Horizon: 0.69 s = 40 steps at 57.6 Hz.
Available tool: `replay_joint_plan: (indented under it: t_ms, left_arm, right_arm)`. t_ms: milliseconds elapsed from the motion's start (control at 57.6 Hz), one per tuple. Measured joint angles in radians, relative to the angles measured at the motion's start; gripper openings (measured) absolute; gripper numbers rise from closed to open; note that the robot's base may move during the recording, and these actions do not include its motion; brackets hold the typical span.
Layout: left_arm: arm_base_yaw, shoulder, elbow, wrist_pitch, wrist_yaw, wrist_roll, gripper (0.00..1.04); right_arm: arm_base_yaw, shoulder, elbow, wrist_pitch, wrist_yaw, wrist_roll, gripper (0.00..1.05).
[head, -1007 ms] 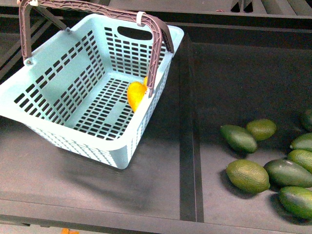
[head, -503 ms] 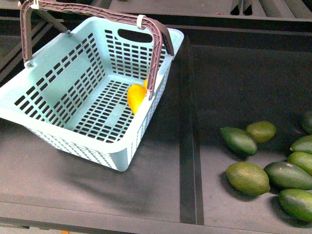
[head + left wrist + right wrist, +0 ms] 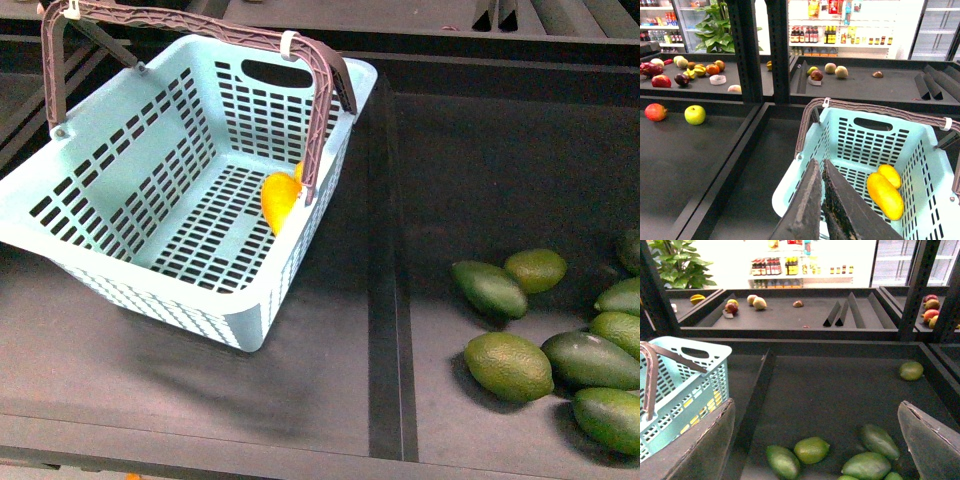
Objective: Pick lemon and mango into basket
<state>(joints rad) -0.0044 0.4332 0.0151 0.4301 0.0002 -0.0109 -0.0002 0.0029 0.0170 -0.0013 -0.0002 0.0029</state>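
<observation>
The light turquoise basket [image 3: 150, 290] stands at the left of the dark shelf, its brown handle [image 3: 320, 110] raised. The yellow-orange mango [image 3: 279, 199] lies inside against the right wall, and a bit of the lemon [image 3: 298, 171] shows behind the handle. In the left wrist view the mango [image 3: 885, 195] and the smaller lemon [image 3: 890, 175] lie side by side in the basket [image 3: 880, 145]. My left gripper [image 3: 820, 164] is shut and empty, above the basket's near corner. My right gripper [image 3: 816, 407] is open and empty above the green fruits. Neither gripper shows in the front view.
Several dark green oval fruits [image 3: 508, 364] lie at the right of the shelf and also show in the right wrist view [image 3: 811, 449]. A raised divider [image 3: 385, 250] runs between the basket's bay and theirs. Other fruits [image 3: 695, 114] lie on shelves to the left and behind.
The whole front view has shifted down a little. The basket, the fruit in it and the green fruits keep their places relative to one another.
</observation>
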Motion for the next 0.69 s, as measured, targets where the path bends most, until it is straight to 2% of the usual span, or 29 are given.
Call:
replay_joint_plan:
  t_ms: [607, 694]
  left_arm:
    - [0.000, -0.255, 0.000, -0.251, 0.000, 0.000, 0.03]
    - [0.000, -0.395, 0.000, -0.416, 0.000, 0.000, 0.03]
  right_arm:
    - [0.000, 0.000, 0.000, 0.000, 0.000, 0.000, 0.96]
    - [0.000, 0.000, 0.000, 0.000, 0.000, 0.000, 0.96]
